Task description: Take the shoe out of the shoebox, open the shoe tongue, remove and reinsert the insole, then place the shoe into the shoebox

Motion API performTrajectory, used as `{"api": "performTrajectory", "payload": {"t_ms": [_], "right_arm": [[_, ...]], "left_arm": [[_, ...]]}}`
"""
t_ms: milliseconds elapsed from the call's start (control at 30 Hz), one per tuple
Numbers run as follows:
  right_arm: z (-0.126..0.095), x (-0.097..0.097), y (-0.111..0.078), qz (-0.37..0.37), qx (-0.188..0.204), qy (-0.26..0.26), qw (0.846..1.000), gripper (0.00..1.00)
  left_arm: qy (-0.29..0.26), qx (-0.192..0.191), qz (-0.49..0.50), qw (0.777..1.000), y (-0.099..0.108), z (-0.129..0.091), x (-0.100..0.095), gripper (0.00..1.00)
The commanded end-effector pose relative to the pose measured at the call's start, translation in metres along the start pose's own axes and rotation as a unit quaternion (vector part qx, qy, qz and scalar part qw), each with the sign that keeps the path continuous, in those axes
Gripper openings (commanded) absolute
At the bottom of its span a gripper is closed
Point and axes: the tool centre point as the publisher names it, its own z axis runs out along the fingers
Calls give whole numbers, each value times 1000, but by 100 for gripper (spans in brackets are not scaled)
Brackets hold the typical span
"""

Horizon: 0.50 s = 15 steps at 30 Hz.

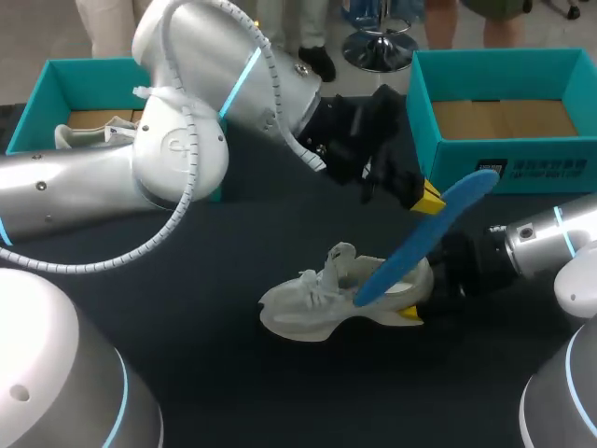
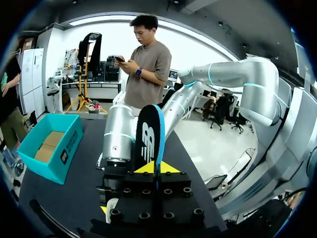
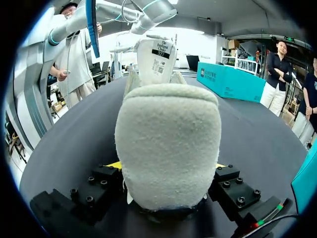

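Nearest, the white lace-up sneaker stands upright on the dark table, its fleecy heel clamped between the fingers of the right gripper. Over it the long blue insole slants in the air, clear of the shoe's opening, its upper end pinched tight in the left gripper. Farther back stand the right teal cardboard shoebox and the left teal cardboard shoebox, well apart.

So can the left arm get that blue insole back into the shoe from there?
Probably yes. The left gripper is shut on the insole, whose lower end hangs in the air, clear of the opening of the shoe. The right gripper grips only the heel, leaving the opening free.
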Motion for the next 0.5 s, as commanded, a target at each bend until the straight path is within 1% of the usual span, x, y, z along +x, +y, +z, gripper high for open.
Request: {"api": "performTrajectory", "payload": {"t_ms": [33, 133, 367, 500], "right_arm": [[0, 1, 1, 0, 2, -1, 1000, 0], [0, 1, 1, 0, 2, -1, 1000, 0], [0, 1, 1, 0, 2, -1, 1000, 0], [0, 1, 1, 0, 2, -1, 1000, 0]], "left_arm": [[13, 27, -12, 999, -4, -16, 4, 0], [20, 47, -19, 998, -13, -24, 11, 0], [53, 124, -31, 990, -34, -45, 24, 0], [66, 157, -35, 985, -46, -56, 31, 0]]}}
